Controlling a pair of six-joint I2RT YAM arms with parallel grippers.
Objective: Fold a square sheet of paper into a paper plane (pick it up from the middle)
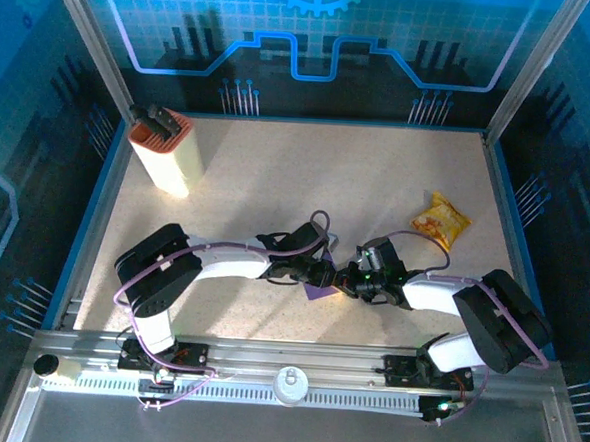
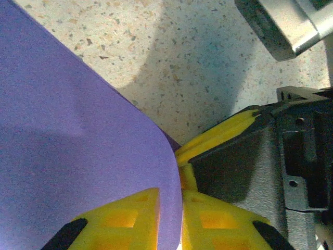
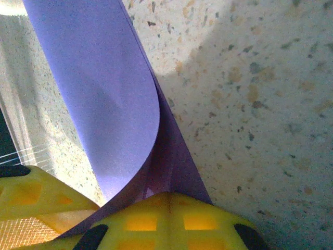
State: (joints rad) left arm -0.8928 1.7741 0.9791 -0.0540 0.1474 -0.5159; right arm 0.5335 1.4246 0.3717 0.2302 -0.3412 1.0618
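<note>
1. A speckled beige table (image 1: 277, 180) with a blue rim is set before a blue patterned backdrop.
2. A cream-and-orange box (image 1: 164, 153) stands upright at the far left. A yellow snack packet (image 1: 443, 220) is seen at the right.
3. The square sheet of paper (image 1: 318, 291) (image 2: 78, 156) (image 3: 104, 94), purple and curled, is found at the near middle, where both grippers meet.
4. Left gripper (image 1: 324, 275) (image 2: 174, 203): the jaws are drawn almost together, and the sheet's edge is between the yellow fingers (image 2: 130, 219).
5. Right gripper (image 1: 349, 281) (image 3: 112, 200): the jaws are closed, and the sheet's curled end is clamped.

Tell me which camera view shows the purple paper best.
The right wrist view: the purple paper curls over itself there, both layers visible. The left wrist view shows one broad face; the top view, just a small sliver.
</note>
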